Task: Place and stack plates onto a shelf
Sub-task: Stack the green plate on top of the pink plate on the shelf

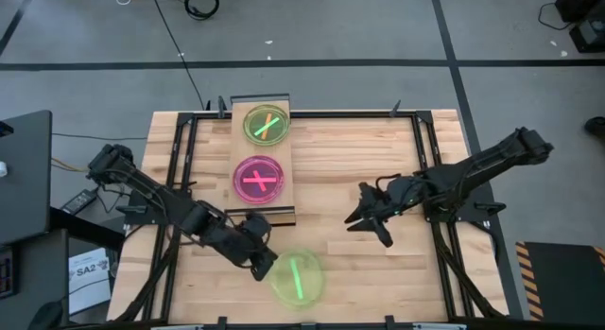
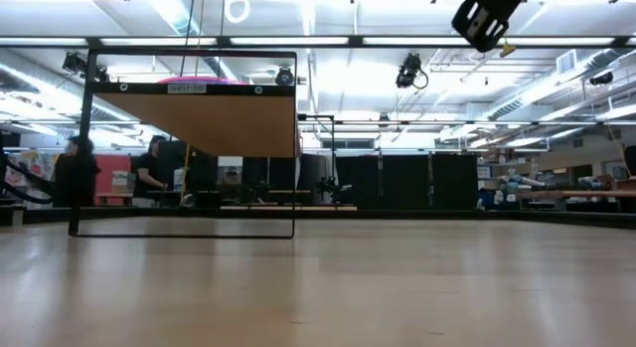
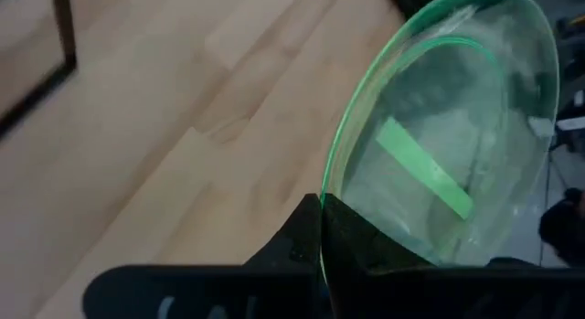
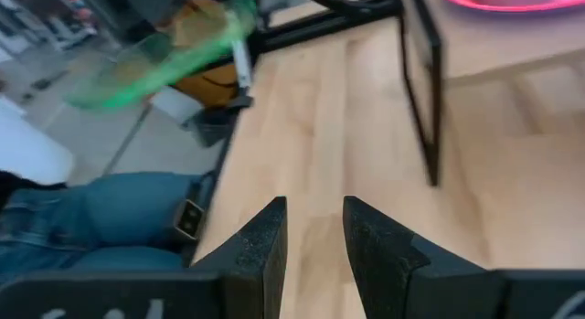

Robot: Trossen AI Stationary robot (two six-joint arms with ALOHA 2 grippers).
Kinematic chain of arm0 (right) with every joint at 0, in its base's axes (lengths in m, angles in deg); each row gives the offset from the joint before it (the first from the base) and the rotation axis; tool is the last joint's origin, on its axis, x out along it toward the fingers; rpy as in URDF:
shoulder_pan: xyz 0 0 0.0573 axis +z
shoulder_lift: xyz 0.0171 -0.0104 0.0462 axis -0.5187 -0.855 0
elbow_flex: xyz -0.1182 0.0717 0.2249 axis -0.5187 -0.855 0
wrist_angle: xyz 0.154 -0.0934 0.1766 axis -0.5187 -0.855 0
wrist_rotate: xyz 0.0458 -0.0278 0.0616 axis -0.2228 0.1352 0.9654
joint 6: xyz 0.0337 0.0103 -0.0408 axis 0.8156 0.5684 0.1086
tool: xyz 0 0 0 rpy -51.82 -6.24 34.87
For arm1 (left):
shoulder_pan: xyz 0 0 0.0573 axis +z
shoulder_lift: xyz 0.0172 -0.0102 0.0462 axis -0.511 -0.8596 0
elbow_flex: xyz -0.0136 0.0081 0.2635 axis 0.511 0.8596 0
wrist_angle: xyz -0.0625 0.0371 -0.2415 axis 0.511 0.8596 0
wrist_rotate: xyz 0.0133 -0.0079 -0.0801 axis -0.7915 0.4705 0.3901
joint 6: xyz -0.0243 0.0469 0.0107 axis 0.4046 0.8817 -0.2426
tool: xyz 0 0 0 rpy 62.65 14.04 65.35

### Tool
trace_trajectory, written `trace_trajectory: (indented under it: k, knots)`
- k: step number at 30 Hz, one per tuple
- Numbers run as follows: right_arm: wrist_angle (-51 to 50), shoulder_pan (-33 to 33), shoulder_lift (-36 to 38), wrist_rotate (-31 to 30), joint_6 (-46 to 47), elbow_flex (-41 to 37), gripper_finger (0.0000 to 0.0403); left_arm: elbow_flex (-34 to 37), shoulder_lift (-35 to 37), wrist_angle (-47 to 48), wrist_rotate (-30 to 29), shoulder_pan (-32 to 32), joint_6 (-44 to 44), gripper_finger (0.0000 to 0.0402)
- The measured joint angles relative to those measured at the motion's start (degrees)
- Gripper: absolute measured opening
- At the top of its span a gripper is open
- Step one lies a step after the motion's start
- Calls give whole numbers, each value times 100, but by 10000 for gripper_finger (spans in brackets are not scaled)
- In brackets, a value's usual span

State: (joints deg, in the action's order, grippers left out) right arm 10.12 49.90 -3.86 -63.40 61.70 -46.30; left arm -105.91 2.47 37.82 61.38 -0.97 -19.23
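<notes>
From my low camera the long light-wood shelf point(image 2: 214, 123) shows only its underside, so I can't count the round translucent plates stacked on it; just a pink sliver point(image 2: 204, 81) peeks over the edge. The left end effector point(image 3: 320, 255) is mostly cut off by my wrist picture. The round translucent green plate point(image 4: 160, 58) is smeared with blur in the right wrist view.

Lab: taped floor point(image 1: 473, 46), ceiling strip-lights point(image 2: 397, 41).

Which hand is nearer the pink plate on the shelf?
Left. The left hand is just below the pink plate, holding a green plate; the right hand sits farther off beside it.
</notes>
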Motion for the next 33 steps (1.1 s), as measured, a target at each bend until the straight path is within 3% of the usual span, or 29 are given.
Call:
trace_trajectory:
  k: [9,19,28,33]
  knots:
    - [-345,0,299,-443,-139,-4,115,-28,975,472,-218,423,386,6]
    - [-338,0,148,-445,-136,-4,115,-26,1979,2346,-321,1592,411,6]
    - [-337,0,146,-445,-136,-4,115,-23,2164,3870,-427,2813,411,6]
    - [-335,0,146,-446,-136,-4,115,-13,2063,4021,-430,3285,708,6]
